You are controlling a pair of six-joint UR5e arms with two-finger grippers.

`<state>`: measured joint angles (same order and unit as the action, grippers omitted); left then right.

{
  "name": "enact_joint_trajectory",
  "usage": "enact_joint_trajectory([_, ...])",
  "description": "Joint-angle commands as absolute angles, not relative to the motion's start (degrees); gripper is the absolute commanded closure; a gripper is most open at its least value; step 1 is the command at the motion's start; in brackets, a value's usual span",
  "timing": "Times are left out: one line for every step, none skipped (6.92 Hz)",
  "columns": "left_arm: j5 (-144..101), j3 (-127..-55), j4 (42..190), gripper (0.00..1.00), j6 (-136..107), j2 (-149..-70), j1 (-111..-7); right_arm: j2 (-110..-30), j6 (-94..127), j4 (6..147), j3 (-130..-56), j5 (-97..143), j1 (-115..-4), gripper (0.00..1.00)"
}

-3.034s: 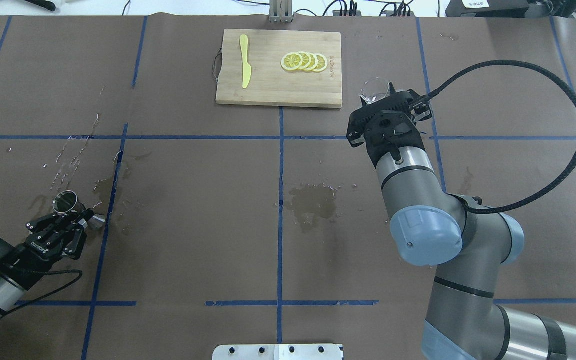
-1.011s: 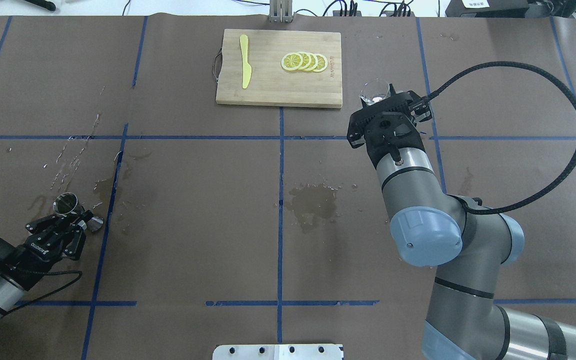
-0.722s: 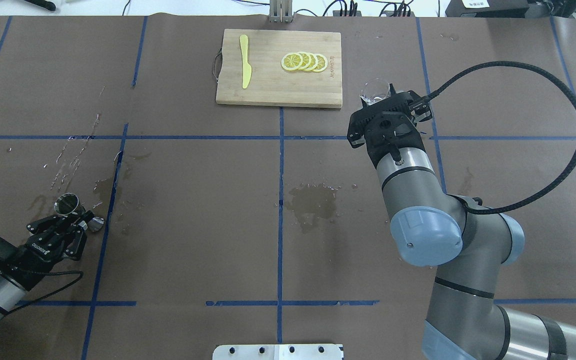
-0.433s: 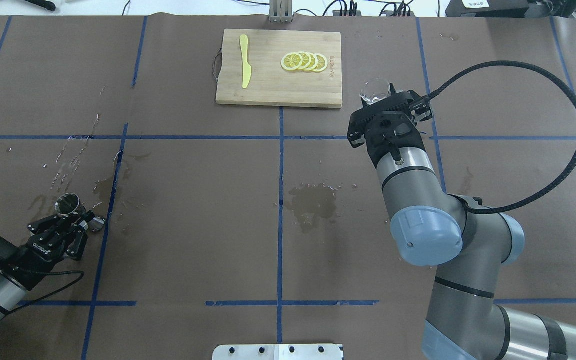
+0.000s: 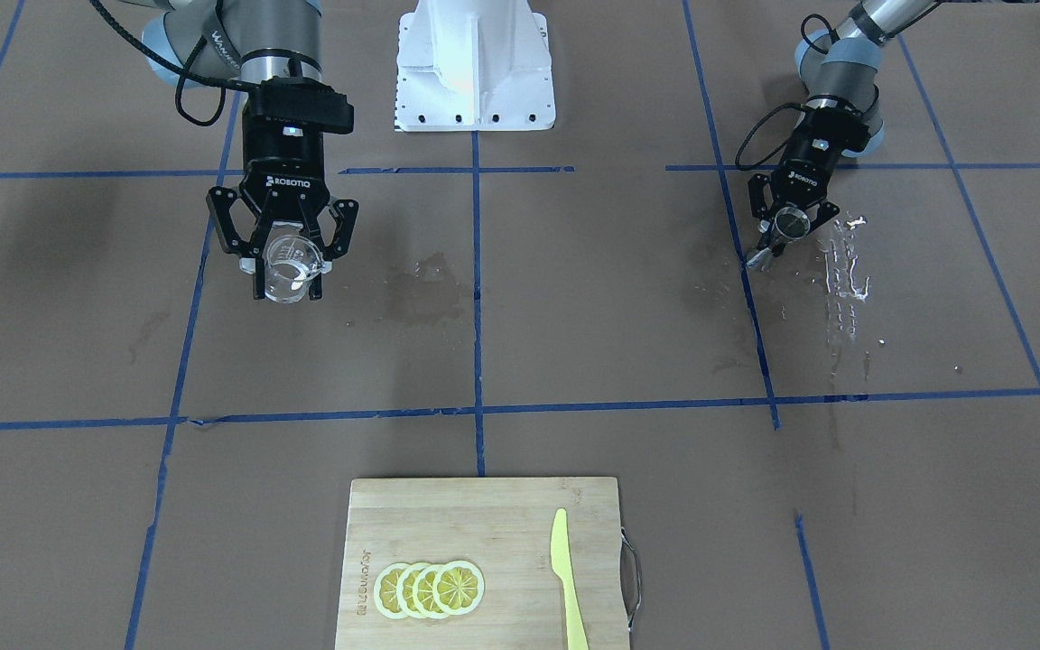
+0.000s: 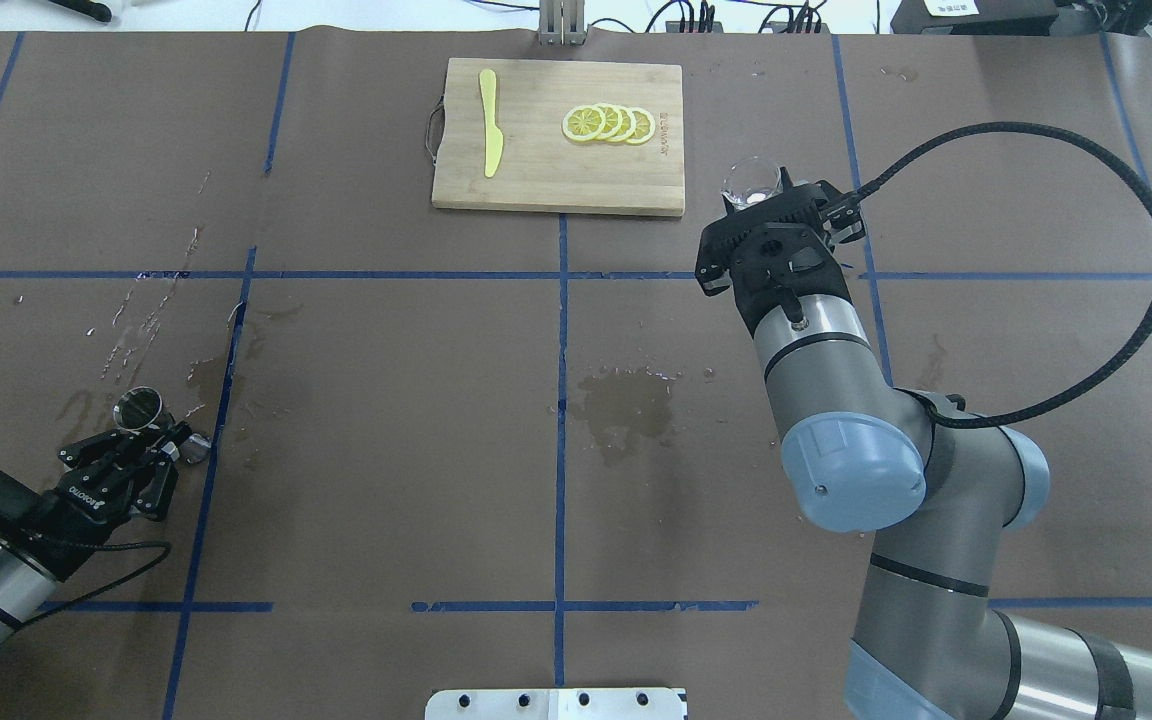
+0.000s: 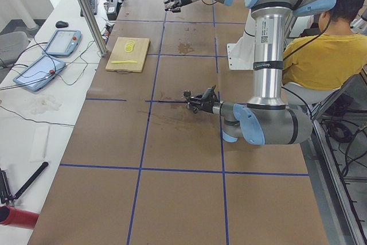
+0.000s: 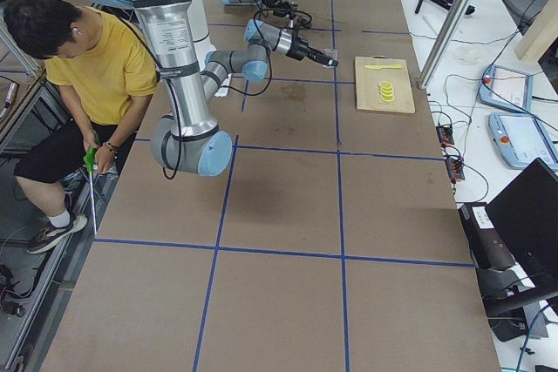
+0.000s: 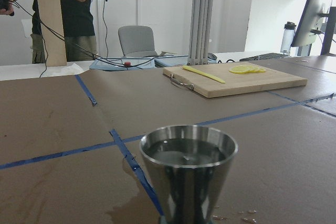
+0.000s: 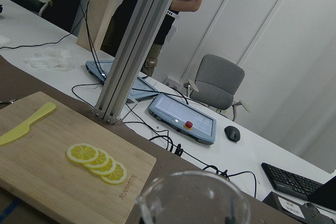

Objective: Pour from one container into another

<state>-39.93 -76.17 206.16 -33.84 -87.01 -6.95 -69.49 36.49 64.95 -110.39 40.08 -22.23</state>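
Observation:
A steel jigger [image 6: 139, 408] with liquid in it [image 9: 188, 167] is held upright just above the table at the near left. My left gripper [image 6: 164, 446] is shut on its waist. In the front-facing view the jigger [image 5: 791, 222] and that gripper [image 5: 778, 240] show at upper right. A clear glass cup [image 6: 749, 180] hangs above the table just right of the cutting board, with my right gripper [image 6: 778, 196] shut on it. The same cup [image 5: 288, 264] sits between the black fingers [image 5: 257, 283] at upper left. Only the cup's rim [image 10: 192, 192] shows in the right wrist view.
A bamboo cutting board [image 6: 536, 170] at the far centre carries lemon slices [image 6: 608, 123] and a yellow knife [image 6: 489, 122]. Wet patches mark the brown paper at centre [image 6: 626, 403] and by the jigger [image 6: 146, 315]. A person in yellow [image 8: 91, 67] sits beside the robot.
My left gripper has dipped slightly with the jigger. The right arm and the glass cup have stayed in place.

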Motion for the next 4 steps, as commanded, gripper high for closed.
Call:
enact_joint_trajectory([-39.9, -76.11, 206.1, 1.0, -33.75, -87.1, -6.94, -69.52, 36.48, 64.95, -110.48, 40.08, -22.24, 1.0])
enact_joint_trajectory([-39.99, -75.94, 206.1, 0.96, -33.66, -87.1, -6.94, -69.52, 36.47, 64.95, -110.48, 40.08, -22.24, 1.0])
enact_joint_trajectory([-39.99, -75.94, 206.1, 0.86, -33.66, -87.1, -6.94, -69.52, 36.47, 64.95, -110.39, 40.08, -22.24, 1.0])
enact_joint_trajectory([-39.99, -75.94, 206.1, 0.77, -33.66, -87.01, -6.94, -69.52, 36.47, 64.95, -110.48, 40.08, -22.24, 1.0])
